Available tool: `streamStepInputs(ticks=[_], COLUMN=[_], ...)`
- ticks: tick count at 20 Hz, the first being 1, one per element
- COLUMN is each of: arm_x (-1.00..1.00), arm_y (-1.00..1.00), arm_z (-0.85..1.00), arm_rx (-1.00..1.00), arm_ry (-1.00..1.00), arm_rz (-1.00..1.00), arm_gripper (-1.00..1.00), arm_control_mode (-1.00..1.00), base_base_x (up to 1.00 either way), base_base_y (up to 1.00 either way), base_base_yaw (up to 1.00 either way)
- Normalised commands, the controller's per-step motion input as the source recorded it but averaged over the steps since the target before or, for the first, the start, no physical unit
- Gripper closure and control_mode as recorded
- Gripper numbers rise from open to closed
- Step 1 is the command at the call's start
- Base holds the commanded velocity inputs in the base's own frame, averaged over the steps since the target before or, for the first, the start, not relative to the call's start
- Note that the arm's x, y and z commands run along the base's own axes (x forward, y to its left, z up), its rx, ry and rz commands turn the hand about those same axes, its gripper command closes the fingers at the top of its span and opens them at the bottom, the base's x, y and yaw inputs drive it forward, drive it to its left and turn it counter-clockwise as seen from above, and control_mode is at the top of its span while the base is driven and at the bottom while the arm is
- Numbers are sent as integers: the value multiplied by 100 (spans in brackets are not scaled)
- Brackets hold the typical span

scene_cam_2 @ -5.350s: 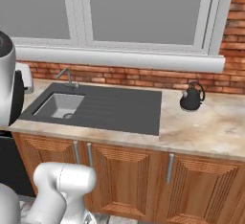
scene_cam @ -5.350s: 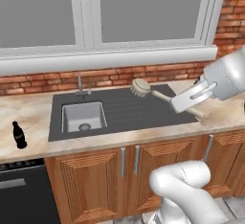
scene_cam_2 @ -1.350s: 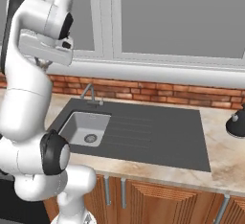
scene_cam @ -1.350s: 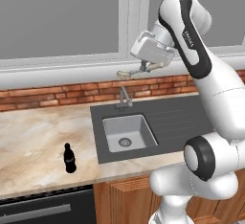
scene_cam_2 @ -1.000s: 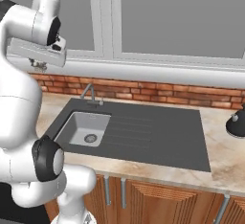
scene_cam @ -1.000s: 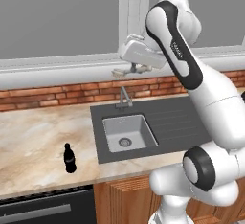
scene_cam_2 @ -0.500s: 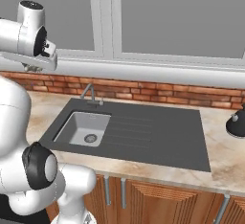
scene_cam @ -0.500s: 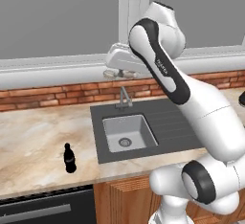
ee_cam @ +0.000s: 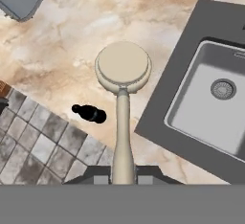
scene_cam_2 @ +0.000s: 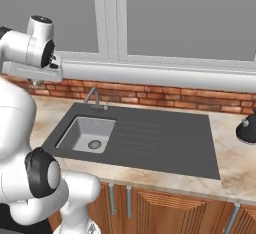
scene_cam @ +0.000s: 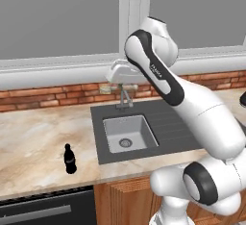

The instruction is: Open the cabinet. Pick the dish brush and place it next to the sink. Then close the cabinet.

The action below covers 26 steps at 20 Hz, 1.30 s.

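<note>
— Carrying the dish brush over bare counter at the hand view's left; the gripper is clamping its handle, round head at frame centre.

— What am I watching for going down?

— I'm steering clear of the black bottle at lower left and the sink at right, lowering flat onto stone just beside the basin before letting go.

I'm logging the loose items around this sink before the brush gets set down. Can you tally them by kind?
Dish brush, held in the gripper: 1
Black bottle on the counter: 1
Black kettle at the right counter edge: 1
Grey object on the counter at the hand view's upper left: 1
Total: 4
</note>
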Motion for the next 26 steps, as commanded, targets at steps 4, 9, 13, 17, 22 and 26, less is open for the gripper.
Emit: streamStepInputs(ticks=[4,9,13,17,22,26], arm_x=[2,12,14,28,20,36], arm_y=[1,1,17,23,37,39], arm_z=[-68,-63,-29,-8,-7,-37], arm_rx=[-5,-11,-14,-10,-6,0], arm_ry=[0,0,0,6,9,5], arm_rz=[21,19,16,13,13,10], arm_gripper=[100,100,100,100,100,100], arm_control_mode=[-100,-100,-100,-100,-100,-100], base_base_x=[0,0,0,0,0,0], base_base_y=[0,0,0,0,0,0], base_base_yaw=[0,0,0,0,0,0])
